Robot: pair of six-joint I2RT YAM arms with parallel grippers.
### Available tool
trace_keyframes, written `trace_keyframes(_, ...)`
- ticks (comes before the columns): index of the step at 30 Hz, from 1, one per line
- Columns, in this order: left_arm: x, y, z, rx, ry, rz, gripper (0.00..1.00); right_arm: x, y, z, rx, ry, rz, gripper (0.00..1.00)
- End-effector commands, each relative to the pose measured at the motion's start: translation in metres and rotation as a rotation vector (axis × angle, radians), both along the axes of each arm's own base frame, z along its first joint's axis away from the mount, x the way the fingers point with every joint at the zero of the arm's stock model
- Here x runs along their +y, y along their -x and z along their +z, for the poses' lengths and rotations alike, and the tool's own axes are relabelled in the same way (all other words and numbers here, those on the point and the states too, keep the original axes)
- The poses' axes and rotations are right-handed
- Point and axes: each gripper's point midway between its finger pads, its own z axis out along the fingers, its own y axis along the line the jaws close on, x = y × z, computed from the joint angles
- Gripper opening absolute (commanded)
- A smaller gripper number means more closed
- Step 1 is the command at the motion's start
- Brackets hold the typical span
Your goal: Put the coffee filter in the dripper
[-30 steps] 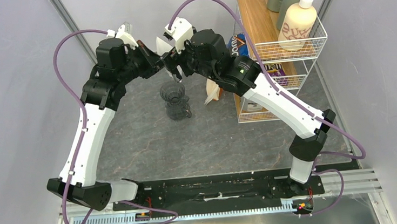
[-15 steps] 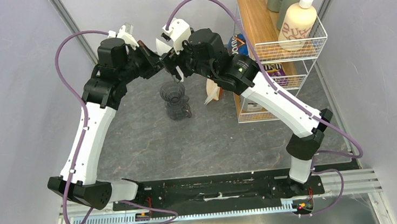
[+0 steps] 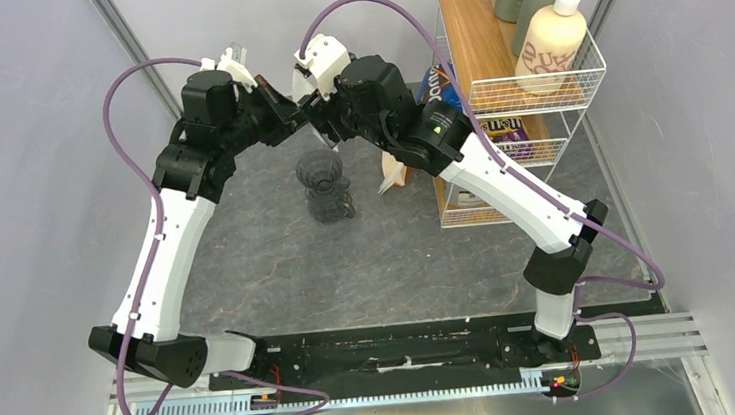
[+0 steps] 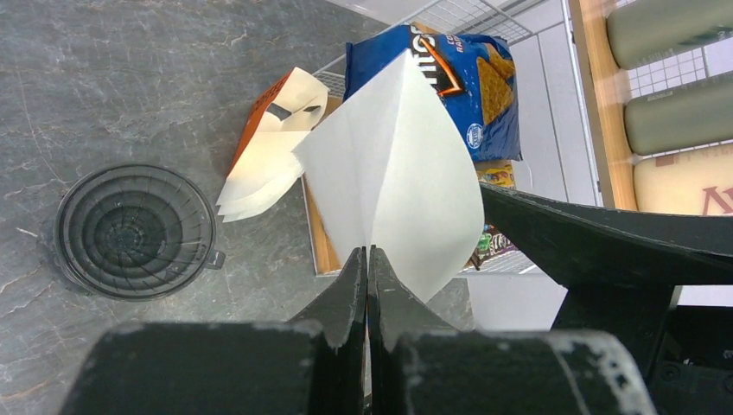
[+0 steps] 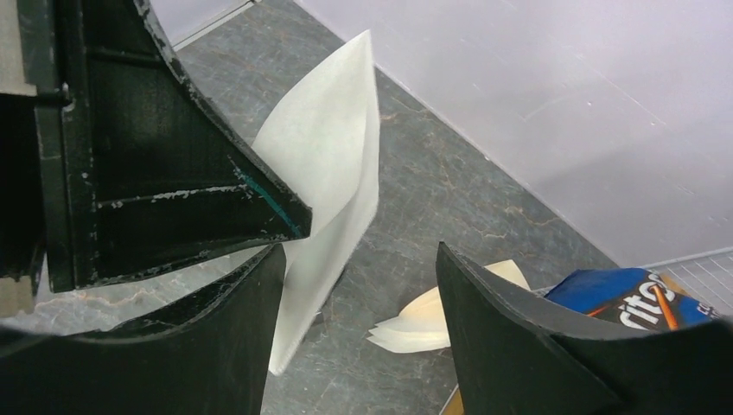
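My left gripper [image 4: 367, 255] is shut on the lower edge of the coffee filter [image 4: 406, 173], a white paper cone folded nearly flat, and holds it in the air. In the top view the left gripper [image 3: 287, 114] is behind and above the dripper [image 3: 321, 169], which stands on a glass jug [image 3: 333, 206]. The dripper [image 4: 134, 231] is empty, dark and ribbed. My right gripper [image 5: 359, 255] is open, its jaws wide apart. Its left finger is beside the filter [image 5: 324, 173], which sits between the jaws. In the top view it [image 3: 321, 121] faces the left gripper.
A beige-and-white filter packet [image 4: 268, 156] leans by the foot of a wire rack [image 3: 533, 83] at the right. The rack holds a blue chips bag [image 4: 458, 78] and bottles [image 3: 549, 36]. Grey walls close in both sides.
My right wrist has shifted a little to the left and back, closer to the left gripper. The left arm and the dripper have hardly moved.
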Motion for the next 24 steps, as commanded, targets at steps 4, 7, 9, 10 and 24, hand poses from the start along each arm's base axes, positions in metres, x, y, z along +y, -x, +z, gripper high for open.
trace_keyframes(4, 0.001, -0.003, -0.01, 0.052, 0.012, 0.033, 0.02, -0.015, -0.008, 0.038, -0.112, -0.048, -0.089, 0.7)
trace_keyframes(7, 0.003, -0.005, -0.011, 0.05, 0.007, 0.044, 0.02, -0.015, -0.007, 0.037, -0.11, -0.046, -0.088, 0.7)
trace_keyframes(9, 0.004, -0.005, -0.011, 0.053, 0.006, 0.048, 0.02, -0.015, -0.007, 0.037, -0.11, -0.046, -0.089, 0.7)
trace_keyframes(10, 0.003, -0.005, -0.011, 0.053, 0.009, 0.044, 0.02, -0.014, -0.007, 0.036, -0.108, -0.043, -0.087, 0.7)
trace_keyframes(24, 0.002, -0.005, 0.001, 0.047, 0.051, 0.058, 0.02, -0.012, -0.015, -0.003, -0.066, 0.05, -0.108, 0.57)
